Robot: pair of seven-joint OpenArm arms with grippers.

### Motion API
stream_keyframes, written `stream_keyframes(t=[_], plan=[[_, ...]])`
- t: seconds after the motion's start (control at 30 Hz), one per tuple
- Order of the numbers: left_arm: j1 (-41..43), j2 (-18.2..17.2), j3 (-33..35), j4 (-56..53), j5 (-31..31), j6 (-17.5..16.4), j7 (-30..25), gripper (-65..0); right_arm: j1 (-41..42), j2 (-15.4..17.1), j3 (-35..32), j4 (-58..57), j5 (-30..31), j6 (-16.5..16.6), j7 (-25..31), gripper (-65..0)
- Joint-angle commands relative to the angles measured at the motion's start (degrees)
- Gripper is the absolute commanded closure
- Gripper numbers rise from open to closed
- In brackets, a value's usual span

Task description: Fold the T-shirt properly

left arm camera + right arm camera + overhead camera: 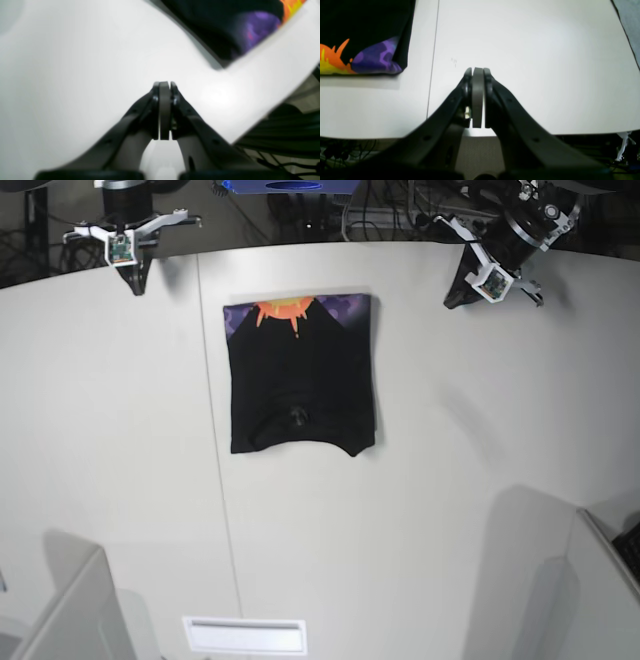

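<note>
While both arms hang over the near edge area of the table (430,520), neither one has hold of anything, so yeah, hands off the fabric. The left gripper (165,110) is clenched, fingers together with just white tabletop under them in its wrist view. Same deal with the right gripper (477,97): pinched closed, nothing between the fingers. The T-shirt (300,380) sits on the table between the two, well apart from both, a bit further out from the arms. It's folded down to a roughly square black bundle, with the orange sunburst-looking bit of print in the middle of the edge nearest the arms and purple patches at the two corners there. The opposite edge is kinda wavy, bowed inward in the middle with one corner poking out on the left arm's side. A thin seam (433,55) runs down the tabletop just beside the shirt, on the right arm's side. Out past the table edge there are dark cables (350,150) down below, plus some grey material (628,22) over in the corner of the right wrist view.
</note>
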Motion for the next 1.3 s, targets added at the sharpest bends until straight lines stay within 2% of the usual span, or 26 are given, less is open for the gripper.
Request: stream_keyframes(t=[0.0, 0.07, 0.13, 0.23, 0.33, 0.57, 0.8, 1.0, 1.2, 1.27], plan=[[0.2, -0.5, -0.7, -0.4, -0.8, 0.1, -1.8, 0.0, -1.4, 0.4, 0.1, 0.7, -0.4, -0.3, 1.5, 0.0], [0.2, -0.7, -0.7, -4.1, -0.7, 0.1, -5.7, 0.0, -2.3, 0.4, 0.1, 0.3, -0.4, -0.3, 1.4, 0.0], [0.2, -0.8, -0.7, -9.9, -0.6, 0.1, -14.4, 0.0, -3.0, 0.4, 0.1, -1.0, -0.4, -0.3, 1.5, 0.0], [0.3, -0.8, -0.7, -19.2, 2.7, 0.1, -28.0, 0.0, -3.5, 0.4, 0.1, -3.1, -0.4, -0.3, 1.6, 0.0], [1.4, -0.9, -0.7, -26.0, 5.1, 0.1, -37.8, 0.0, -4.3, 0.4, 0.1, -4.5, -0.4, -0.3, 1.6, 0.0], [5.2, -1.0, -0.7, -36.6, 5.6, 0.1, -52.2, 0.0, -7.9, 0.4, 0.0, -6.4, -0.5, -0.3, 1.4, 0.0], [7.8, -1.7, 0.0, -46.1, 5.7, 0.1, -59.7, 0.0, -9.8, 0.5, -5.9, -10.1, -0.5, -0.3, 1.3, 0.0], [6.6, -1.7, 0.0, -54.4, 5.8, 0.1, -60.1, 0.0, -4.5, 0.5, -12.7, -21.2, -0.2, -0.4, 1.3, 0.0], [1.4, -1.6, 5.1, -65.0, 5.7, 0.1, -59.8, 0.0, 2.8, 0.3, -19.0, -32.6, -0.2, -0.4, 1.3, 0.0], [-1.3, -1.5, 6.9, -70.4, 5.7, 0.2, -59.8, 0.0, 4.9, -1.0, -19.9, -36.4, -0.2, -0.4, 1.3, 0.0]])
